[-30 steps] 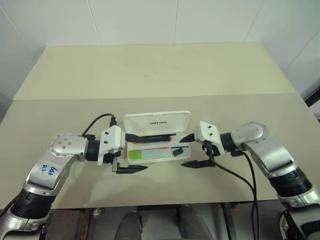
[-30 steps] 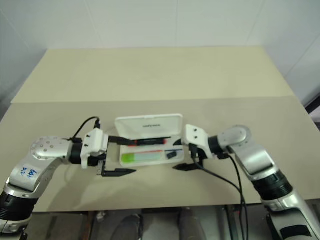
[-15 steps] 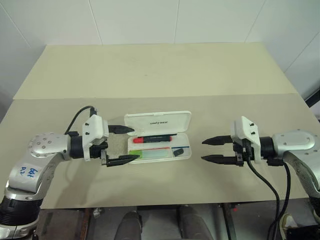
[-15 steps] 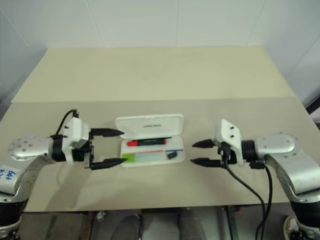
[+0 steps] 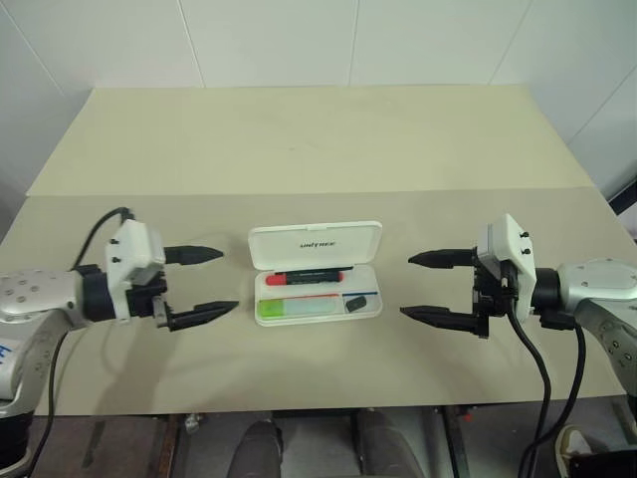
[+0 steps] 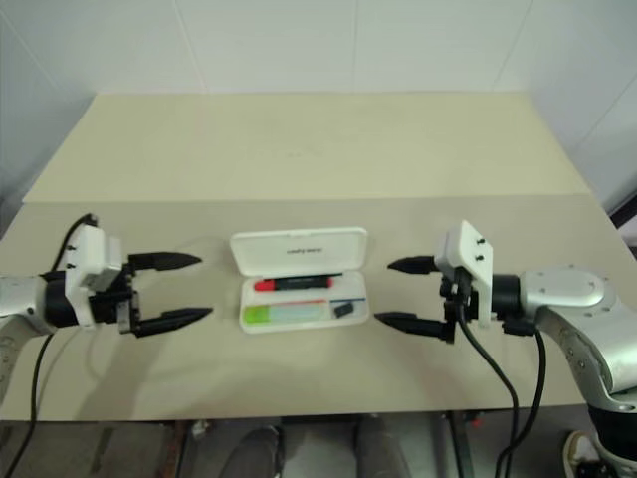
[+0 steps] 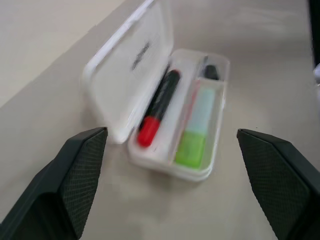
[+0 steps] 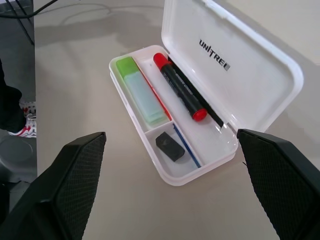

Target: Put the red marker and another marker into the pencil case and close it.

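Beige matte tabletop [image 5: 318, 149] — the pencil case [image 5: 316, 244], glossy white plastic, lies open at centre. Inside: the red marker [image 5: 308, 277] by the hinge, the lime-green marker [image 5: 289, 309] in front. The right wrist view adds a black stub [image 8: 169, 140]. The left gripper [image 5: 202, 284] and right gripper [image 5: 435, 289] flank it, jaws spread, empty.

light: bright, even | shadows: soft | left wrist view — perhaps motion-blurred

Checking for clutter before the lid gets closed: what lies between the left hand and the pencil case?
Nothing: in the left eye view, bare table separates the left hand from the pencil case.
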You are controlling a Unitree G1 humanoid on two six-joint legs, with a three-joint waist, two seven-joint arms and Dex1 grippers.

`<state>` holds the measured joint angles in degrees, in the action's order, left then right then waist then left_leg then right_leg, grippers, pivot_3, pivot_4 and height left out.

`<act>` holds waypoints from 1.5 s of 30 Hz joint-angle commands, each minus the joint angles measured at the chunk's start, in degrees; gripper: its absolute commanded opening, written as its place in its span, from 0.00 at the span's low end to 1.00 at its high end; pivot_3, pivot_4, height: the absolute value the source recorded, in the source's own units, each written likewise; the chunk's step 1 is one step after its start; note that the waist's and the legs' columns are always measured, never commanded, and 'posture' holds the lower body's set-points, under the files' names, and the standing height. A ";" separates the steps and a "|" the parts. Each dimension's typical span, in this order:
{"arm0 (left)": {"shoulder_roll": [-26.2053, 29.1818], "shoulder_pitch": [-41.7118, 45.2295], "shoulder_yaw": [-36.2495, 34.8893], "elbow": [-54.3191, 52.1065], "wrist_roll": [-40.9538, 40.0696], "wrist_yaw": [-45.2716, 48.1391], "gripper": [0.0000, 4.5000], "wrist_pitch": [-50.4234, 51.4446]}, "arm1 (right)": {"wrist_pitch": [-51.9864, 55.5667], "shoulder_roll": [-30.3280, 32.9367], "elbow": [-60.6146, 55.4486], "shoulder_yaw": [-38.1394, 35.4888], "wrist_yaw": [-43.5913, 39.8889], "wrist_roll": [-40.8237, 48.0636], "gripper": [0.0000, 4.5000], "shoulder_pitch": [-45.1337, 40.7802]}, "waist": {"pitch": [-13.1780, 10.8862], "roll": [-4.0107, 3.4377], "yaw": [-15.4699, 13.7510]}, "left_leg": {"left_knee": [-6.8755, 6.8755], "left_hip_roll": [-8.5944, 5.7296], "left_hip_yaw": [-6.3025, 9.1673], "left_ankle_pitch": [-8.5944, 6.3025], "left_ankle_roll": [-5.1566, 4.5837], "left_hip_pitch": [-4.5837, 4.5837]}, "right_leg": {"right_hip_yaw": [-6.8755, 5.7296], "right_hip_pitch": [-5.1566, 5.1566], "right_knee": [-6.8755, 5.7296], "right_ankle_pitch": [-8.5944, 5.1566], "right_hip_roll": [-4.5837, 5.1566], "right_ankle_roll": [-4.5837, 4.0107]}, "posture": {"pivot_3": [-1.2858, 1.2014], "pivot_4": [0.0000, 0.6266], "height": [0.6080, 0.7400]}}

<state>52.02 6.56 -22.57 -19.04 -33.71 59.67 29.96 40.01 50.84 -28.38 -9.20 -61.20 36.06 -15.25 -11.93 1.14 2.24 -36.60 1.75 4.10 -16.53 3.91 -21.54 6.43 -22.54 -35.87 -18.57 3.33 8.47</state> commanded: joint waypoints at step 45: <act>-11.18 28.61 21.47 23.30 5.70 7.67 0.01 1.24 | -6.28 -2.29 -6.52 -1.83 9.34 0.98 1.00 -0.87 | -0.01 0.08 -0.59 | 0.18 -0.02 0.00 0.05 0.08 0.00 | -0.04 -0.08 -0.06 0.02 0.01 0.04 | 0.52 0.24 1.00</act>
<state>39.48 35.35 -1.15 6.78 -26.74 64.55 30.55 34.82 48.19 -33.20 -9.64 -52.44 36.85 -16.16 -11.94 1.23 1.65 -36.43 1.73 4.11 -16.48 4.00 -21.54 6.39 -22.61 -35.94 -18.55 3.33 8.50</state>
